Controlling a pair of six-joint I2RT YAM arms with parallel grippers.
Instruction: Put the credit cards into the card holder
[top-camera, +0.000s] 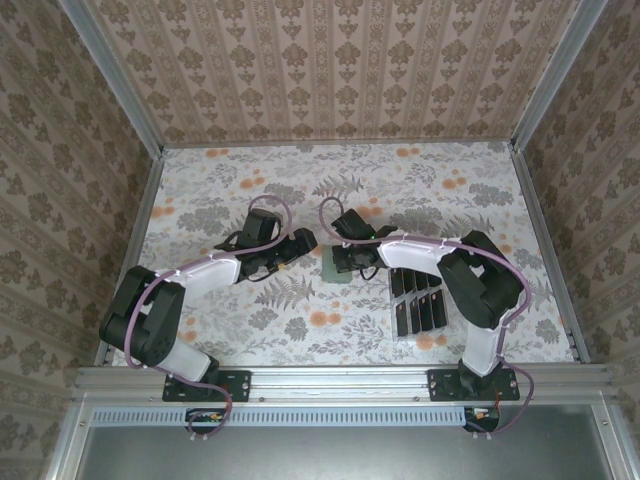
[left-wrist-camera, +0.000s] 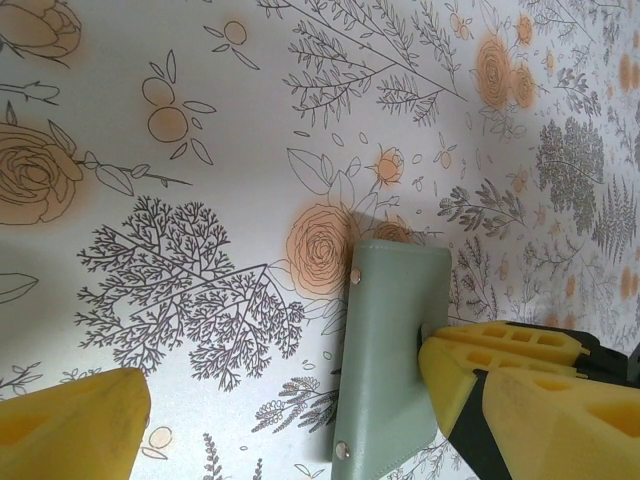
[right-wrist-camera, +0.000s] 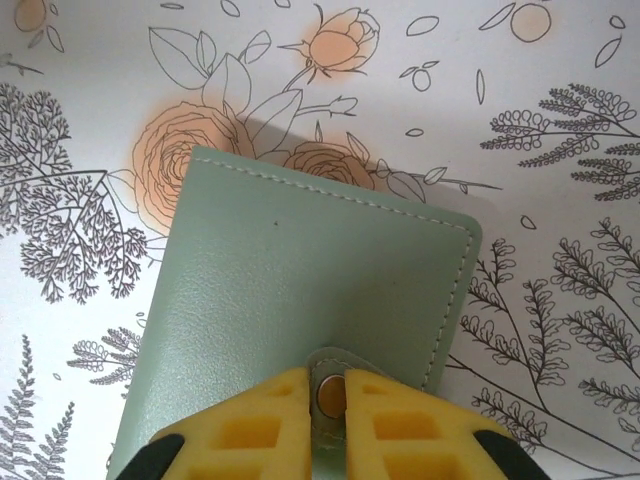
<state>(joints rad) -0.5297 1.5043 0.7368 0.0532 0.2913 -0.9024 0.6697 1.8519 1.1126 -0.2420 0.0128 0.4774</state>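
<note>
Black cards stand in two rows nr the right arm's base. Further out, mid worktop, the green wallet lies shut. Right jaws pinch its snap tab, prob. to pop it open. Left jaws are spread wide alongside, likely to brace it.

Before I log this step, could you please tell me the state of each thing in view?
card holder: folded shut, lying flat.
credit cards: lined up outside the holder.
left gripper: open, next to the holder.
right gripper: shut on the holder's snap tab.
</note>
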